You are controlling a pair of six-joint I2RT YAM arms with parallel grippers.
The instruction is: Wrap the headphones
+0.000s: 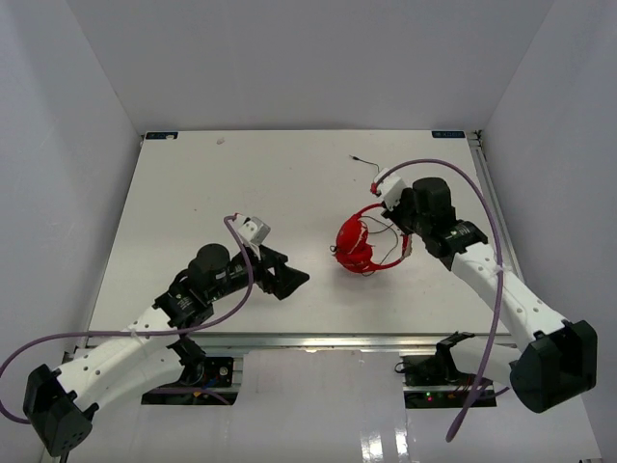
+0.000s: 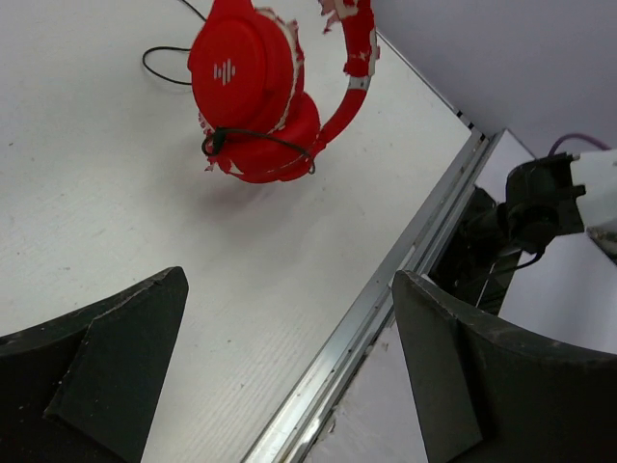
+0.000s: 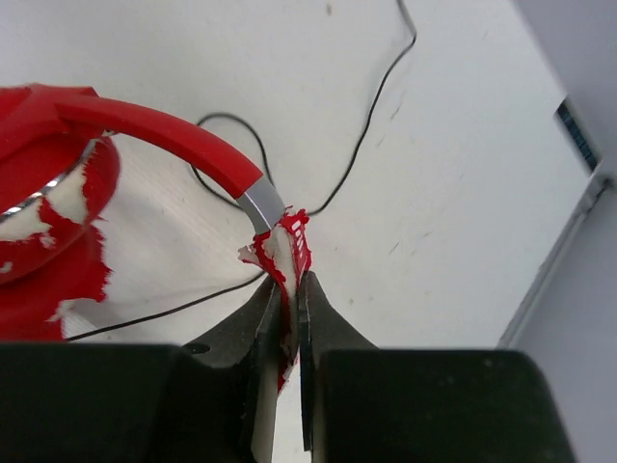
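Clamping headphones (image 3: pixel 174 140), right jaws, inside table (image 1: pixel 241 174) edges

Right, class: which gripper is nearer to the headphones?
Right. The right gripper is shut on the headband of the headphones; the left gripper stands open, apart from them, off to their left.

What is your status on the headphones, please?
Right claw shut on headphones headband. Left claw open, apart. Cable trailing across table.
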